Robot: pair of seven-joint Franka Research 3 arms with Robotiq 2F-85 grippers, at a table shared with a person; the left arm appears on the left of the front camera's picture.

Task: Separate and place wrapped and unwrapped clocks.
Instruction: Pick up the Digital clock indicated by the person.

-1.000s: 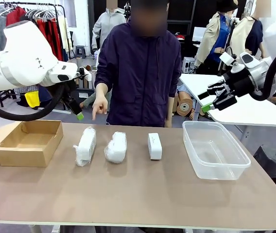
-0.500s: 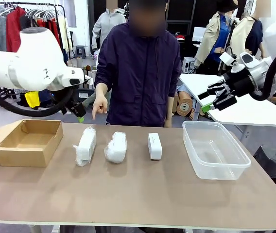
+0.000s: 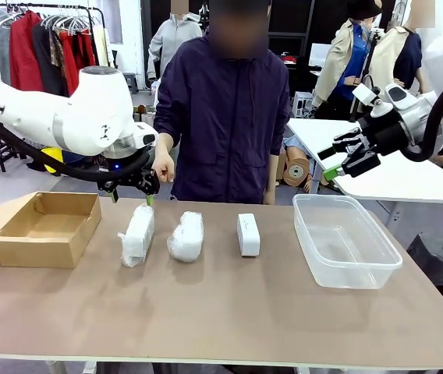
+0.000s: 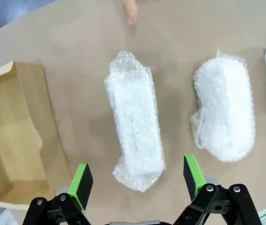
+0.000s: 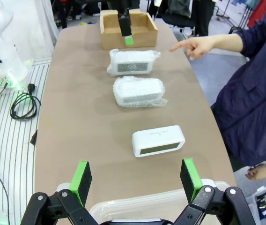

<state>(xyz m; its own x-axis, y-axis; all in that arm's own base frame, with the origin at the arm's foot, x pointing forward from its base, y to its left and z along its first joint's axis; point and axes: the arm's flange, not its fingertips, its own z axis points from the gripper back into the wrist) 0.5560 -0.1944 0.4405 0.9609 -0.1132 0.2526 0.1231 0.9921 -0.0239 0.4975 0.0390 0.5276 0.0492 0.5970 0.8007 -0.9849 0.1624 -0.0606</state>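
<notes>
The left gripper (image 3: 132, 196) has come lower beside the open brown cardboard box (image 3: 38, 253) over the last second. It now hangs over the far end of the first bubble-wrapped clock, a lumpy whitish oblong bundle (image 3: 136, 234). Its green-padded fingers stand spread wide with nothing between them. In the left wrist view this gripper (image 4: 136, 178) looks straight down and the bundle (image 4: 135, 136) runs lengthwise between the pads, so a descent and a pinch across its narrow sides looks like the next step. Sorting has not begun.

The person's hand (image 5: 196, 47) points at the table (image 3: 221, 312) from twelve o'clock of that bundle. The right gripper (image 3: 329, 164) has not moved. It is held high at one o'clock of the clear rectangular plastic tub (image 3: 307, 226), jaws equally wide and empty.

All three clocks lie in a row on the tan tabletop. The box sits at nine o'clock of the first bundle, and the second wrapped clock, a rounder and puffier bundle (image 3: 186, 236), sits at three o'clock. Beyond that lies the bare clock, a smooth white rounded-rectangular block (image 3: 248, 234), with the tub at its three o'clock.

The wrap is crinkled, translucent and loose at the ends, and will likely yield before the pads meet anything firm. The bare clock's hard, matte casing (image 5: 158, 140) should grip more predictably.
</notes>
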